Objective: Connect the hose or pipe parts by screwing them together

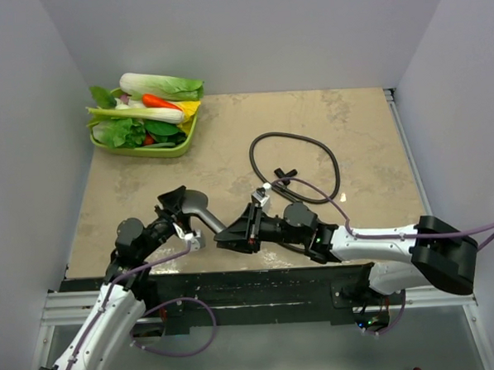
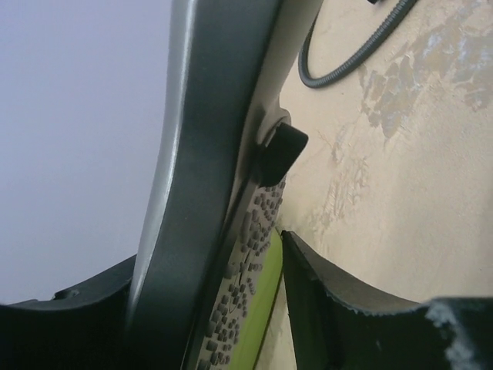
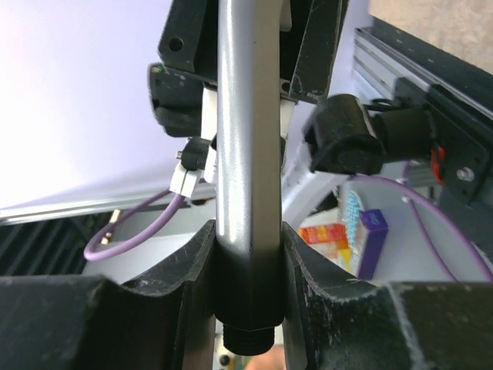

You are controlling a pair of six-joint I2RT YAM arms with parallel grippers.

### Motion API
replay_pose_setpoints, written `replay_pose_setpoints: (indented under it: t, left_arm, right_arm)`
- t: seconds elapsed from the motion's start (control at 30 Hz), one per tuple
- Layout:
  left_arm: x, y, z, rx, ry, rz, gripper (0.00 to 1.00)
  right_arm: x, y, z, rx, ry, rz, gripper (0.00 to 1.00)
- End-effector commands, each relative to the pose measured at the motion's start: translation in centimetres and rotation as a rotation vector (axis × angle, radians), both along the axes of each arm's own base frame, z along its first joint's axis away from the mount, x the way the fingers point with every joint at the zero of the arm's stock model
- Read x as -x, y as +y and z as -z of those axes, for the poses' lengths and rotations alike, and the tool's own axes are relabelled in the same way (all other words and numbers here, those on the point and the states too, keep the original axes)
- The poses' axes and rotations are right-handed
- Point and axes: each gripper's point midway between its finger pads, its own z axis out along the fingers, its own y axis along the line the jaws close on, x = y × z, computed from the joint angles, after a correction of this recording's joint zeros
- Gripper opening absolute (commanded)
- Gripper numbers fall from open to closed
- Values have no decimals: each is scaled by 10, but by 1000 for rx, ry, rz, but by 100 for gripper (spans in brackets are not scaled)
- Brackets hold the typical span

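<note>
The table (image 1: 360, 129) has a sandy brown top with pale patches. Plain white walls (image 1: 247, 36) stand close on three sides. A green tray (image 1: 162, 152) of toy vegetables (image 1: 155, 86) sits in the far left corner. A silver metal rail (image 1: 65, 310) runs along the near edge. The light is soft and even.
</note>
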Motion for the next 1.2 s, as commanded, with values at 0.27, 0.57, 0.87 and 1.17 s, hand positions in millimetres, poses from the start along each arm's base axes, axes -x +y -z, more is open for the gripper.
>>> replay_pose_setpoints:
  t: [0.27,0.57,0.87,1.17]
  left_arm:
    - [1,13,3,-47,-147,-65,0]
    - [11,1,-22,43,-196,8,0]
    - [46,-22,-47,-7,-403,199,0]
    - [47,-30,-42,-61,-440,248,0]
  right_arm:
    - [-78,-87,3,549,-391,180,67]
    - [-72,-62,-6,462,-513,5,63]
    - [-35,-17,-28,245,-618,-193,62]
    - [1,16,-25,138,-609,-270,59]
